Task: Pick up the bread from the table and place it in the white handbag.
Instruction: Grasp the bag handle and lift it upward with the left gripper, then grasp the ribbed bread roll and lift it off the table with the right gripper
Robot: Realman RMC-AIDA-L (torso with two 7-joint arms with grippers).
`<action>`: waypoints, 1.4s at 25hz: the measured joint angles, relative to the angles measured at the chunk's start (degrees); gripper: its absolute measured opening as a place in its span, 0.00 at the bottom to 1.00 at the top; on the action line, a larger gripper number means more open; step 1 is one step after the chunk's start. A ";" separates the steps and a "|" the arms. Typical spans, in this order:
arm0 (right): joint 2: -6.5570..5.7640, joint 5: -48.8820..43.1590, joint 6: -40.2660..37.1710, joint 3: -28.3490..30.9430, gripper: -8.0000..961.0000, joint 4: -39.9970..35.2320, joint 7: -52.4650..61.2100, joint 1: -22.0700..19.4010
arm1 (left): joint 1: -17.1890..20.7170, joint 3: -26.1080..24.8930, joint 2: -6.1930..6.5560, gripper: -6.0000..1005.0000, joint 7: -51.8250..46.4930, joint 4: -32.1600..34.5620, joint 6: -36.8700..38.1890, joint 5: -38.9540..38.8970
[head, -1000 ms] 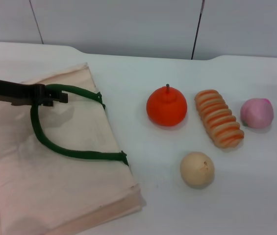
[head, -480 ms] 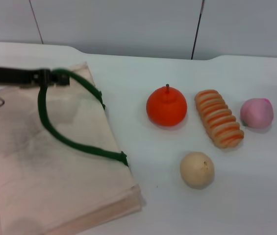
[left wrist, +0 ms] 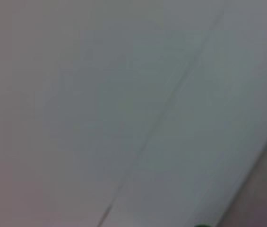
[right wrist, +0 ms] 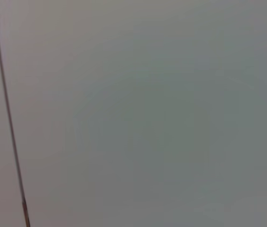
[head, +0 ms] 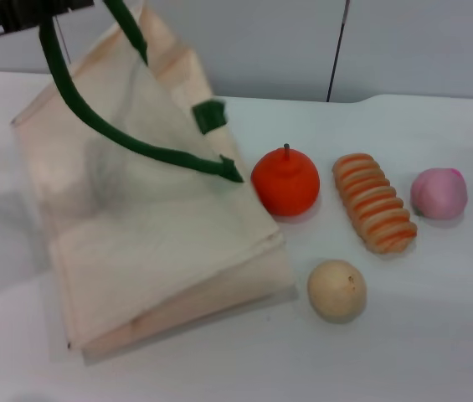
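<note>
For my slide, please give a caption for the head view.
Left gripper lifts the white handbag by its green handle; the bread lies on the table.

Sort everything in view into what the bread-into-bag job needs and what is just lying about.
Needed: the bread; the white handbag, pulled up by its green handle; the left end effector at that handle; the table.
Just lying about: orange fruit; beige ball; pink ball.

Looks like a lab/test bench: plain smooth white tabletop [head: 437,335], pale grey panelled wall w/ dark seams [head: 261,42] behind, toy food props, e.g. smooth orange fruit w/ stem [head: 285,182], laid out neatly.
</note>
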 joint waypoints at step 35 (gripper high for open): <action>-0.61 -1.48 9.27 -65.99 0.92 -21.50 44.16 6.11 | 0.45 0.00 2.07 0.01 -2.55 -0.29 10.23 -0.13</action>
